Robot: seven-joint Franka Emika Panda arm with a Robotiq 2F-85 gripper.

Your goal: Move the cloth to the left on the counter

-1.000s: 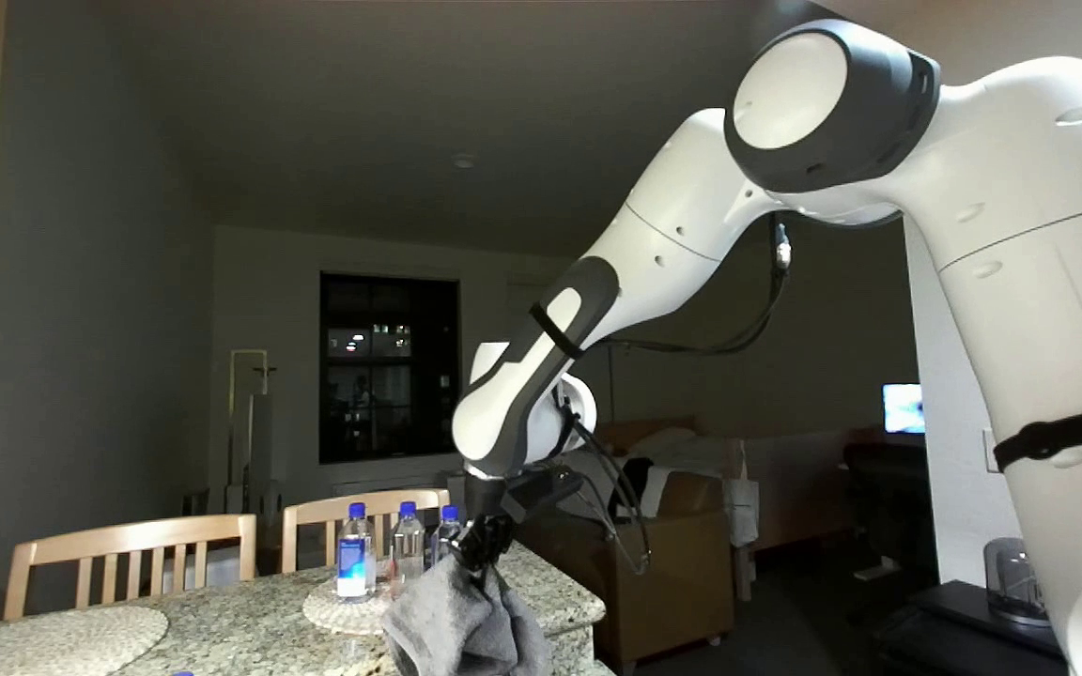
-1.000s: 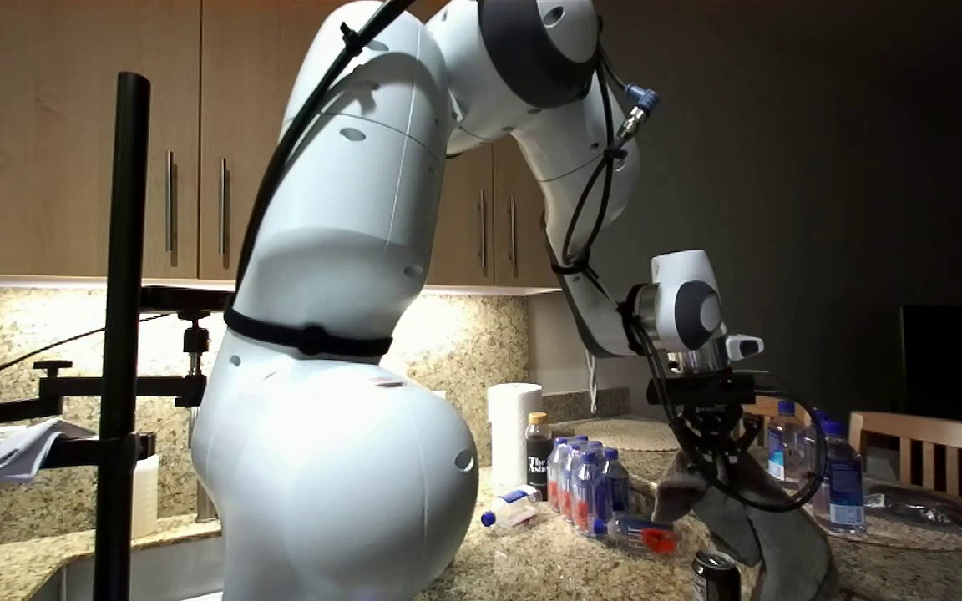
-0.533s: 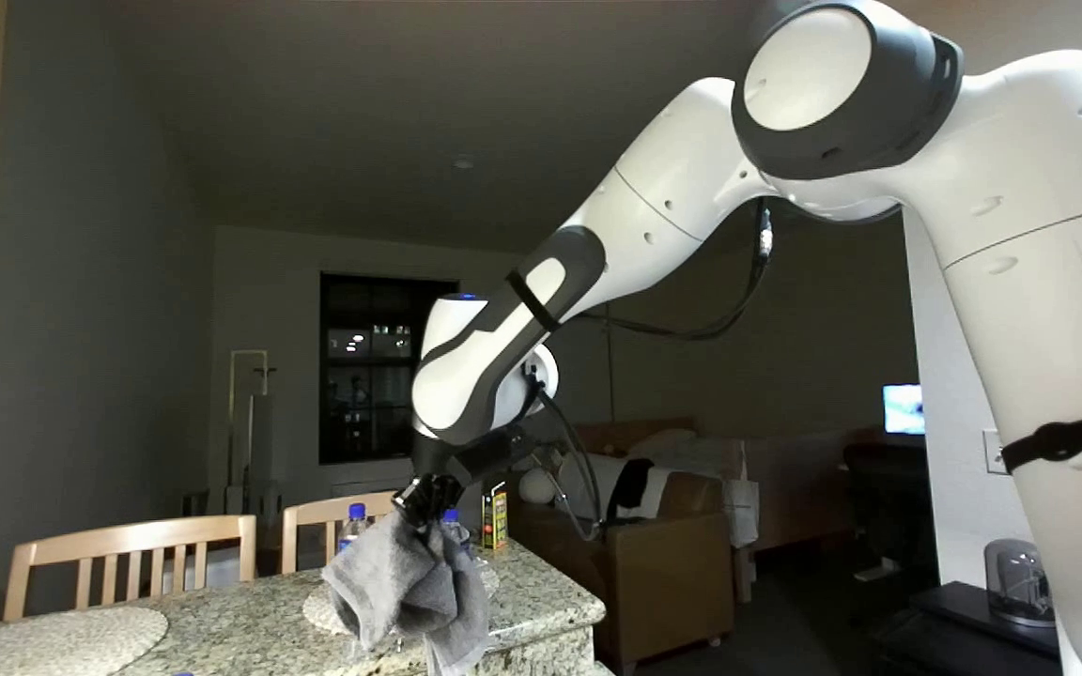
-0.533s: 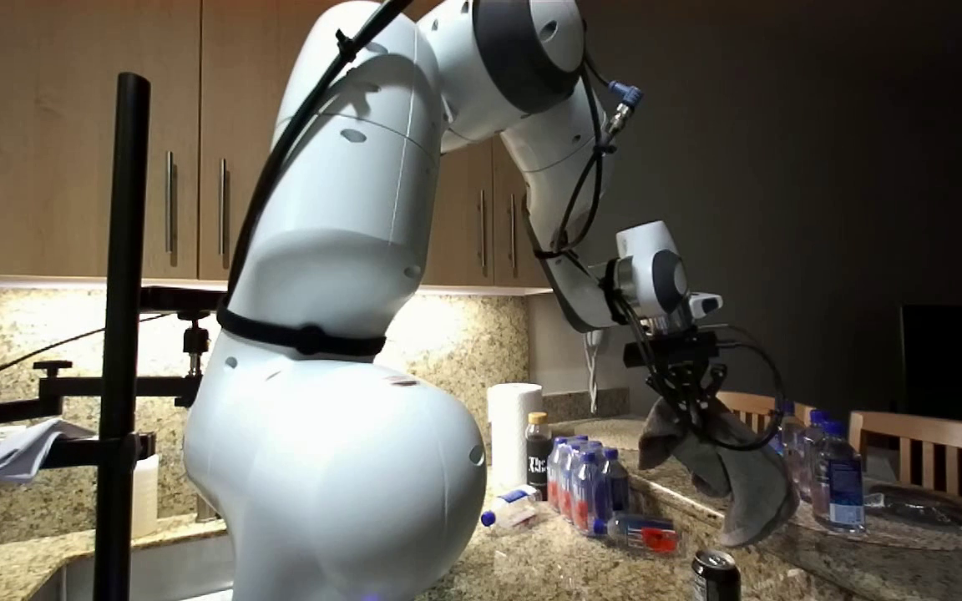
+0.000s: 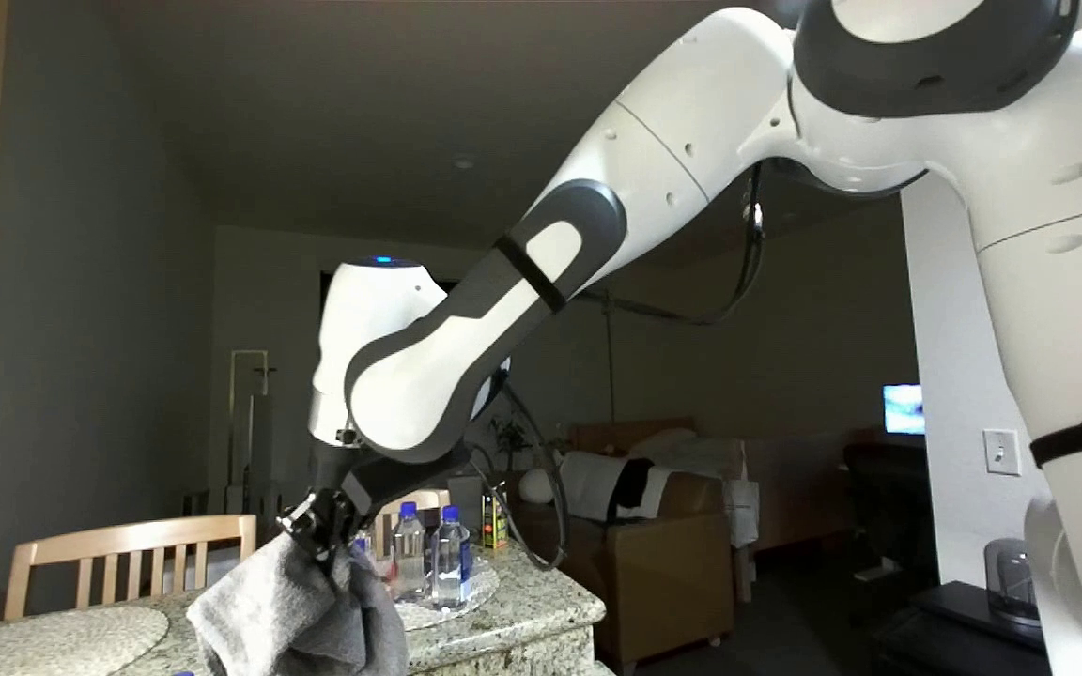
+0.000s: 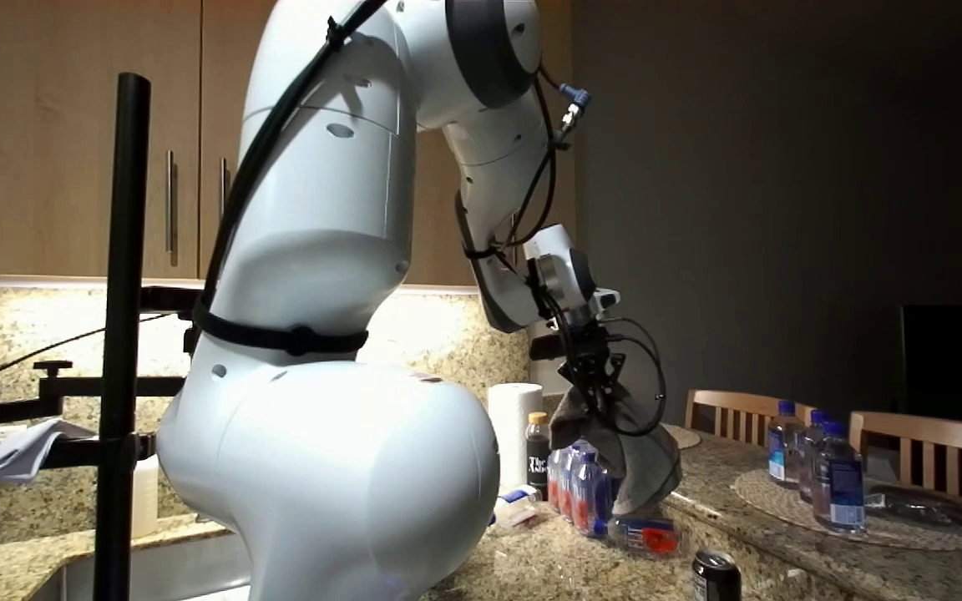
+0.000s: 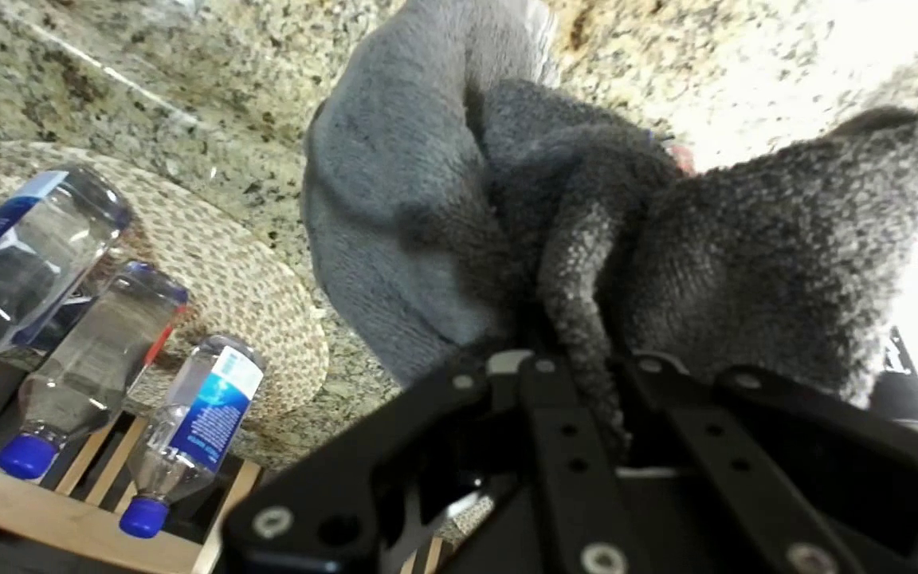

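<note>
- Wrist view: the gripper (image 7: 593, 375) pinches a fold of the grey cloth (image 7: 403, 199)
- In an exterior view the cloth hangs in front of the bottle pack (image 6: 585, 492), near the raised speckled counter (image 6: 719, 482)
- Lifting looks done to me; setting down leftward and letting go seem to remain
- Three bottles (image 6: 842, 484) stand on a woven mat (image 6: 769, 505) by wooden chairs (image 6: 915, 429); a brown couch (image 5: 672, 582) sits beyond, in dim light

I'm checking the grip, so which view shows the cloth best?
The wrist view: the cloth is close up there, with a fold visible between the fingers. Both exterior views show it hanging beneath them, smaller, the pinch hard to make out.
</note>
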